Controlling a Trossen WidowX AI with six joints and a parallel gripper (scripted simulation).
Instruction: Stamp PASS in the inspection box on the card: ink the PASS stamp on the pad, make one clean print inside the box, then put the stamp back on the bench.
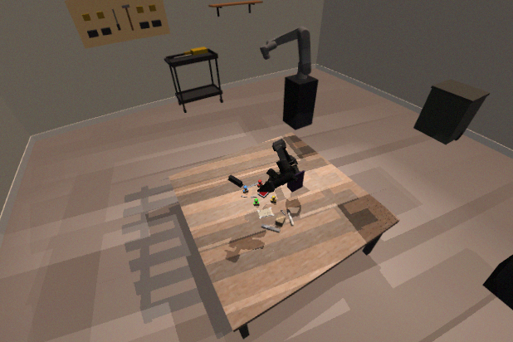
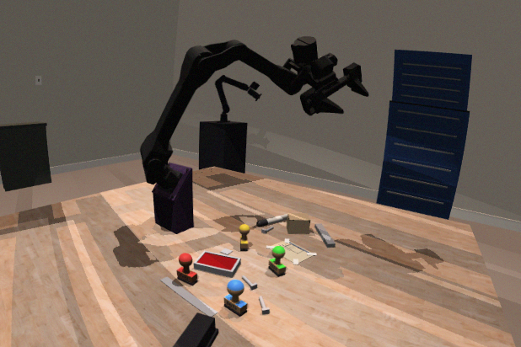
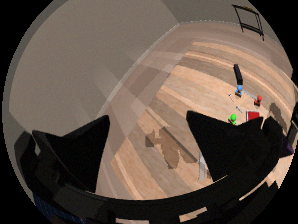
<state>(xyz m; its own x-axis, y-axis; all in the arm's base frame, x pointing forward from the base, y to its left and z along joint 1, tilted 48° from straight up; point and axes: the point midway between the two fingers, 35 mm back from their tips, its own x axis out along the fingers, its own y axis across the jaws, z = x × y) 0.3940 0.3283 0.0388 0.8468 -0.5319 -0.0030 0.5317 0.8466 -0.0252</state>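
My gripper (image 2: 355, 104) (image 3: 148, 116) is open and empty, high above the bench. Four upright stamps stand on the bench: red (image 1: 260, 183) (image 2: 185, 259) (image 3: 259, 99), blue (image 1: 245, 188) (image 2: 235, 288) (image 3: 239, 89), green (image 1: 256, 202) (image 2: 278, 253) (image 3: 233, 118) and yellow (image 2: 244, 230) (image 1: 273, 199). Their lettering is too small to read, so I cannot tell which says PASS. The red ink pad (image 2: 217, 261) (image 1: 263, 193) (image 3: 253, 116) lies open between them. The cream card (image 2: 301, 253) (image 1: 266, 212) lies behind the green stamp in the exterior view, with thin outlines; I cannot make out a print.
A tan block (image 2: 298, 225) (image 1: 280, 221), a grey bar (image 2: 324, 235) (image 1: 271, 228) and a white-and-black tool (image 2: 276, 220) lie near the card. A flat metal strip (image 2: 189, 296) lies beside the red and blue stamps. A black block (image 2: 196, 330) (image 1: 235, 180) (image 3: 238, 74) lies beyond. Small bolts lie near the pad.
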